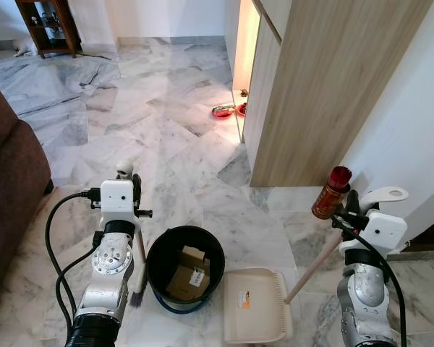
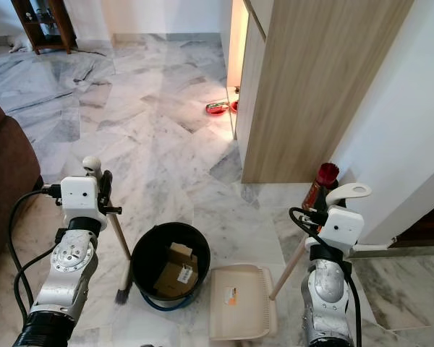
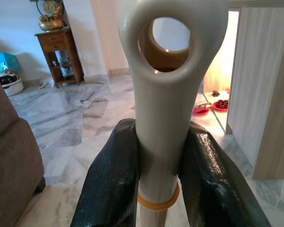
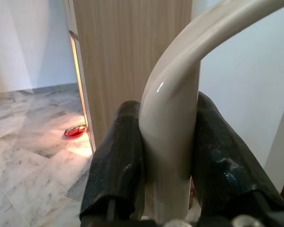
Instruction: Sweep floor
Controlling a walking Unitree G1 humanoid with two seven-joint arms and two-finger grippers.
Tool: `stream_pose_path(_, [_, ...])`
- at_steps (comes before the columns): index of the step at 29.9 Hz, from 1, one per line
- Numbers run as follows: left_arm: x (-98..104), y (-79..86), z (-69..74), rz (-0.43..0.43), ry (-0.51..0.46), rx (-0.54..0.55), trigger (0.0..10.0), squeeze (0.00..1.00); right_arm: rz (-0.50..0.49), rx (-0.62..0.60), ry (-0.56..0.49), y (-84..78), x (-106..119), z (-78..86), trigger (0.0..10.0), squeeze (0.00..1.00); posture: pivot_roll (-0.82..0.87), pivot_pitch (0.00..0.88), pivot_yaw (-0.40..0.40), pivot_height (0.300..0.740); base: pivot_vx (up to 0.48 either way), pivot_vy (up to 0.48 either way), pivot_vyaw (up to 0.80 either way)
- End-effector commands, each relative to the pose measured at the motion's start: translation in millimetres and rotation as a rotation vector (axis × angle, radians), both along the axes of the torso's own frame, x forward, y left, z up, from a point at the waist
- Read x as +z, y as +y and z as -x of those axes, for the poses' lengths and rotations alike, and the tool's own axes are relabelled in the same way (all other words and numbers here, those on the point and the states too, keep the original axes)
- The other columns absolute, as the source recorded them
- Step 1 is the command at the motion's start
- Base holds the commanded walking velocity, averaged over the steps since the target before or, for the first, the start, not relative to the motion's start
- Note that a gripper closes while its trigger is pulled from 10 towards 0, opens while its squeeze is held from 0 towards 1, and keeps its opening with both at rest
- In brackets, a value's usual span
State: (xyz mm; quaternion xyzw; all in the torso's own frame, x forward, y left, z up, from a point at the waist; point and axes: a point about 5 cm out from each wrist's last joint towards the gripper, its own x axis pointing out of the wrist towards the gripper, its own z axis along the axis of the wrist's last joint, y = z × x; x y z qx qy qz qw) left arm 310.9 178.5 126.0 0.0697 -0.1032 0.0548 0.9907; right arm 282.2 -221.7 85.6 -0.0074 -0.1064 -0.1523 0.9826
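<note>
Bin (image 1: 185, 269): between both pincers, boxes inside; a wide broom swing could tip it.
Dustpan (image 1: 255, 303): flat, below right gripper (image 4: 168, 156), clamped on its handle.
Broom (image 1: 138, 271): left gripper (image 3: 157, 163) clamped near handle top; bristles could skid.

Glossy veined marble floor (image 1: 166, 123) fills most of the frame, mirroring light. The cabinet (image 1: 325, 79) at upper right is matt pale wood grain. Smooth cream plastic forms the dustpan (image 1: 254, 303) at the bottom and the broom handle (image 3: 173, 94); the bucket (image 1: 161, 249) is dull black plastic holding cardboard (image 1: 189, 273). The sofa (image 1: 7, 181) at left looks like brown cloth.
</note>
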Motion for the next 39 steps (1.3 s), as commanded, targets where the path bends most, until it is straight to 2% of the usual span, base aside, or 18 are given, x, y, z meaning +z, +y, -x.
stream_pose_path(1, [10.5,-2.3,-1.3,-0.006,-0.043,-0.008,10.0,0.0,0.009,0.011,-0.012,1.6,3.7,-3.5,10.0,0.0,0.13,0.094,-0.012,0.74,-0.277,0.0,0.0])
stream_pose_path(39, [10.6,-1.6,-1.0,-0.006,-0.037,-0.001,10.0,0.0,-0.003,0.028,0.0,5.1,1.0,-4.3,10.0,0.0,0.13,0.101,-0.013,0.74,-0.29,0.0,0.0])
